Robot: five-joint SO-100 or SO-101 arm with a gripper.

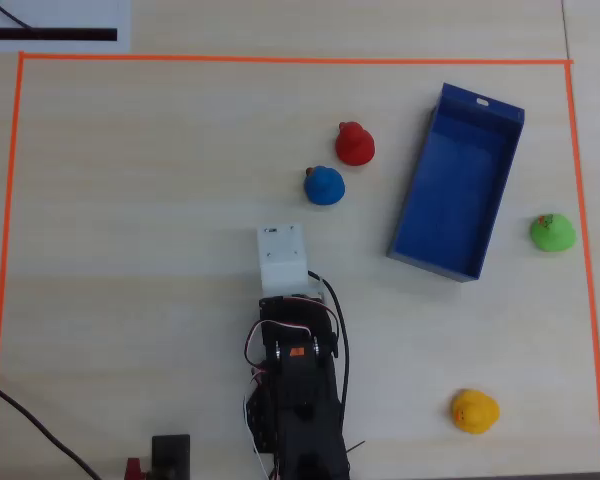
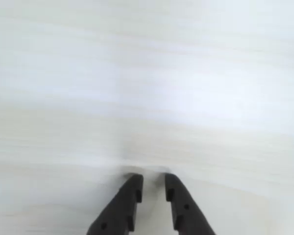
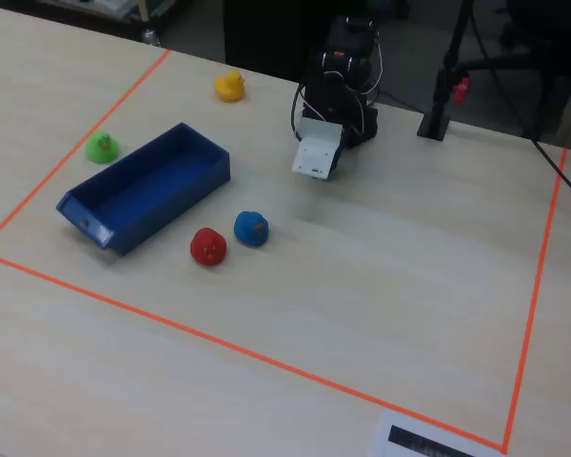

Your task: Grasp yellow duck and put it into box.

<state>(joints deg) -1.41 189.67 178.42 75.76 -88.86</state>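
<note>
The yellow duck (image 1: 475, 411) sits on the table at the lower right of the overhead view, and at the far side in the fixed view (image 3: 229, 87). The blue box (image 1: 458, 180) lies open and empty at the upper right, also seen at the left of the fixed view (image 3: 147, 181). My arm (image 1: 298, 390) is folded back, far from both. My gripper (image 2: 153, 177) shows in the wrist view over bare table, its black fingers only slightly apart with nothing between them. In the overhead view a white wrist housing (image 1: 282, 258) hides the fingers.
A red duck (image 1: 355, 145) and a blue duck (image 1: 324, 185) sit left of the box. A green duck (image 1: 553, 232) sits right of it. An orange tape line (image 1: 280, 59) frames the work area. A black stand (image 3: 438, 119) is behind the arm.
</note>
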